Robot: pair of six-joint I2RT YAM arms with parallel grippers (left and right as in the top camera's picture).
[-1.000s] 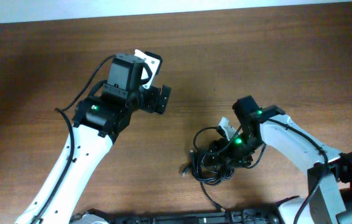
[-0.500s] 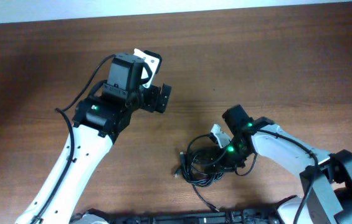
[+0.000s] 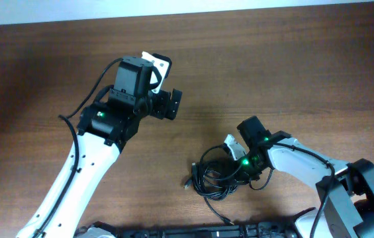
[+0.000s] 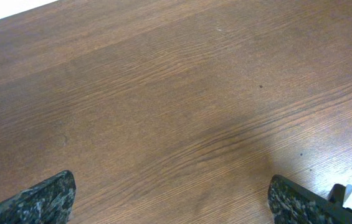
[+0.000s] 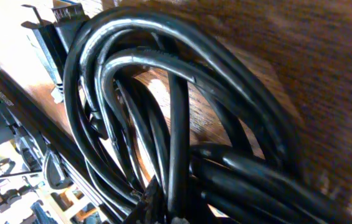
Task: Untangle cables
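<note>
The cables (image 3: 215,177) lie as a knot of black loops on the wooden table, near its front edge and right of centre. A small plug (image 3: 188,183) sticks out on the knot's left side. My right gripper (image 3: 241,166) is down in the right side of the knot. In the right wrist view the cables (image 5: 182,106) fill the frame, and the right gripper (image 5: 179,211) is shut on one strand that runs up between its fingers. My left gripper (image 3: 171,104) hovers over bare wood to the upper left, apart from the knot. Its fingers (image 4: 45,199) stand wide open with nothing between them.
One loose strand (image 3: 223,213) trails from the knot toward the front edge. A dark equipment bar (image 3: 206,231) runs along that front edge. The table's far edge meets a white wall (image 3: 173,10).
My right gripper moved left and a little forward into the knot and shut on a strand. The knot slid slightly left with it. The left arm has not moved.
</note>
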